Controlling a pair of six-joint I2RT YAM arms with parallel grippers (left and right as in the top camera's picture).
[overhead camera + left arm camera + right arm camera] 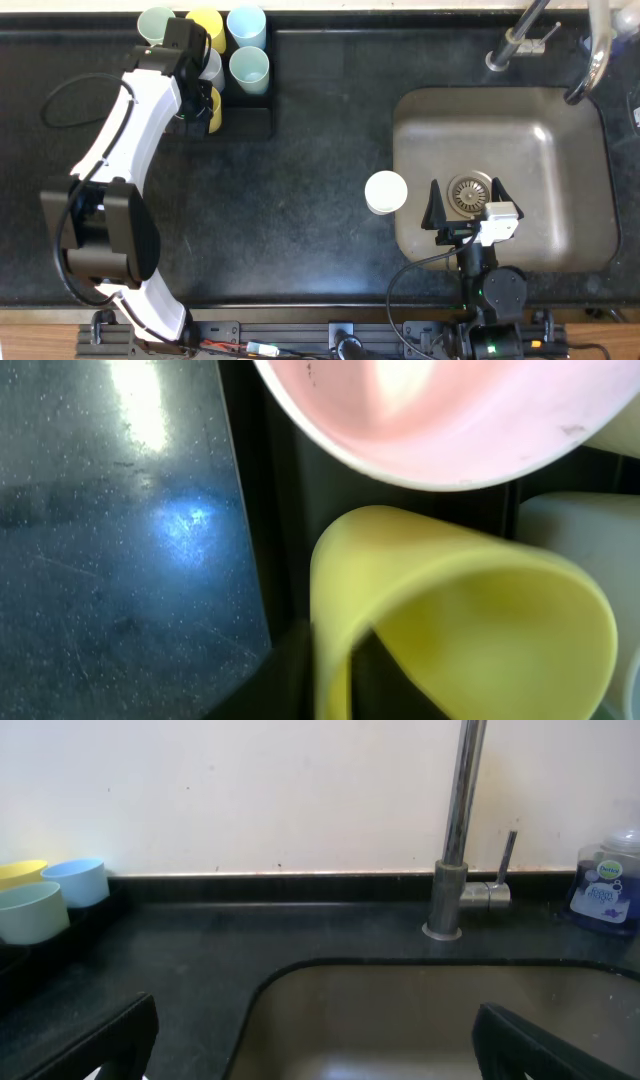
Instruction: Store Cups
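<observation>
My left gripper [203,100] is at the black tray [250,118] at the counter's back left. It is shut on the rim of a yellow cup [214,110], which is upright. In the left wrist view, one dark finger sits inside the yellow cup [470,610] and the other outside the wall; a pink cup [450,410] stands just beyond. Green [155,22], yellow [207,24], light blue [246,22] and teal [249,68] cups stand upright in the tray. A white cup [385,192] stands on the counter by the sink's left edge. My right gripper [468,208] hangs open over the sink.
The steel sink [560,130] fills the right side, with the drain [470,192] under the right gripper. A faucet [455,850] and a soap bottle [605,885] stand behind it. Dark counter [300,220] lies between tray and sink.
</observation>
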